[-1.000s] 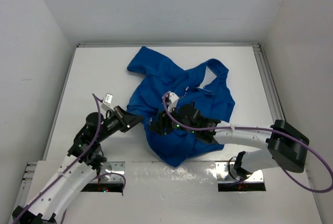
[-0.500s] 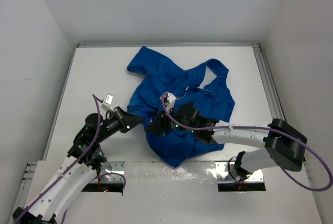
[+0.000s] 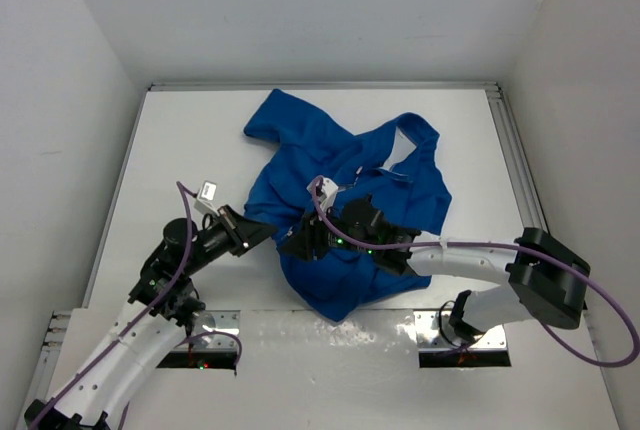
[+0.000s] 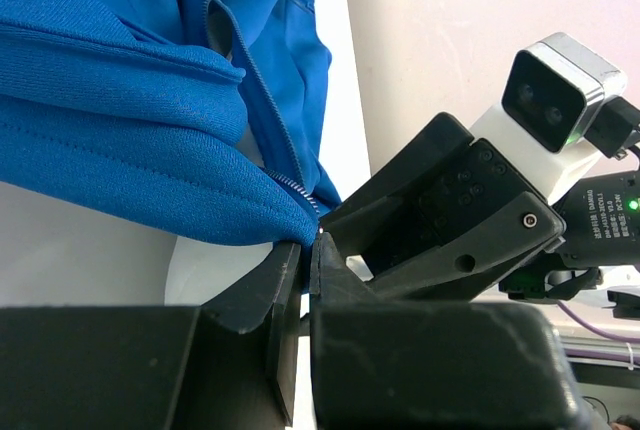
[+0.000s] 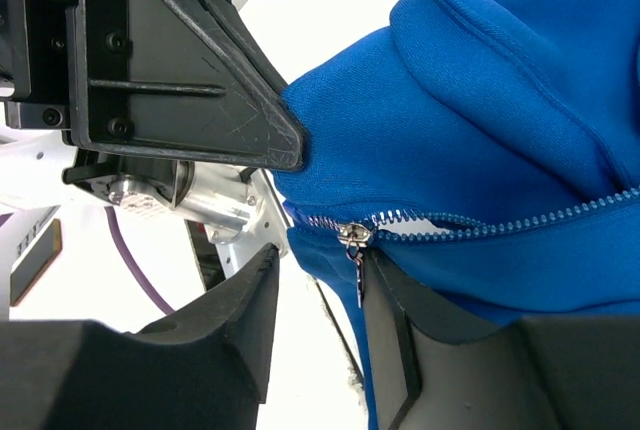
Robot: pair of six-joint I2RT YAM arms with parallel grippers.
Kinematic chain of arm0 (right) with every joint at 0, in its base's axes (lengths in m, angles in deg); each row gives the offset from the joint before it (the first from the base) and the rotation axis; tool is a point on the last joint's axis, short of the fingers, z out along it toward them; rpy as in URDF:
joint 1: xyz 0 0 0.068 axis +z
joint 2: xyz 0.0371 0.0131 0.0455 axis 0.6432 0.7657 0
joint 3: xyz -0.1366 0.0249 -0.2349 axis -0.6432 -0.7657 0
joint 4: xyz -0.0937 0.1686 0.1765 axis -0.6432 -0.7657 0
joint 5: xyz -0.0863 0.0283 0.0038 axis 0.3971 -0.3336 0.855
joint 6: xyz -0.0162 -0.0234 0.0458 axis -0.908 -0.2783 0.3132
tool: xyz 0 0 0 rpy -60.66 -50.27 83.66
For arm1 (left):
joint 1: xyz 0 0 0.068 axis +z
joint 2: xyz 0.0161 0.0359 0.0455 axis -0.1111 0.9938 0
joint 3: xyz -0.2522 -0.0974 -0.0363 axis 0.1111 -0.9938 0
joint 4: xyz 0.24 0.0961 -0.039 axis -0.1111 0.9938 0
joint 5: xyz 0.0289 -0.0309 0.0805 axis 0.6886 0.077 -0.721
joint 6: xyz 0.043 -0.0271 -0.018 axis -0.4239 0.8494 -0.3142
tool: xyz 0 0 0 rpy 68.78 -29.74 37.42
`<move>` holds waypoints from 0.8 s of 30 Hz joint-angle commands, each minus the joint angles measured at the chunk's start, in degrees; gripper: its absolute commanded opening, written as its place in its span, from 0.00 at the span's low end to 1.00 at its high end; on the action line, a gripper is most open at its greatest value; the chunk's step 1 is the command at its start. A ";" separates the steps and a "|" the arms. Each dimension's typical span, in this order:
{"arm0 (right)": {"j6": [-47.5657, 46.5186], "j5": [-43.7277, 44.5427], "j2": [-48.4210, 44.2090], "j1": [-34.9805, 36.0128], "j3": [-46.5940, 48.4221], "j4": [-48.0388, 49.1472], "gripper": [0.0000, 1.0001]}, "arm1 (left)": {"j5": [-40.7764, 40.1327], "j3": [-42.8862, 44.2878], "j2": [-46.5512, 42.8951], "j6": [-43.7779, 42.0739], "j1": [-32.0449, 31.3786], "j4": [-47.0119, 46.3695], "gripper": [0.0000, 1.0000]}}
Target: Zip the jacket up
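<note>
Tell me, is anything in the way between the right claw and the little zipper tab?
No, nothing visible is. The zipper pull hangs right at the gap of the open right gripper, close to one finger. The left gripper pinches the jacket hem beside it, off to the side, not blocking.

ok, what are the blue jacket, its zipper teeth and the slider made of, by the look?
Royal-blue jacket: soft matte knit, likely fleece, going by the fine ribbed surface and thick rolled folds. Silver zipper teeth: shiny, look like metal, though plated plastic is possible. Small silver slider and pull: bright glints, probably metal.
</note>
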 commanded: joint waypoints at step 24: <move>-0.69 4.26 -1.35 -0.22 0.09 -0.74 0.17 | 1.15 1.55 -0.82 -0.65 0.30 -1.76 0.00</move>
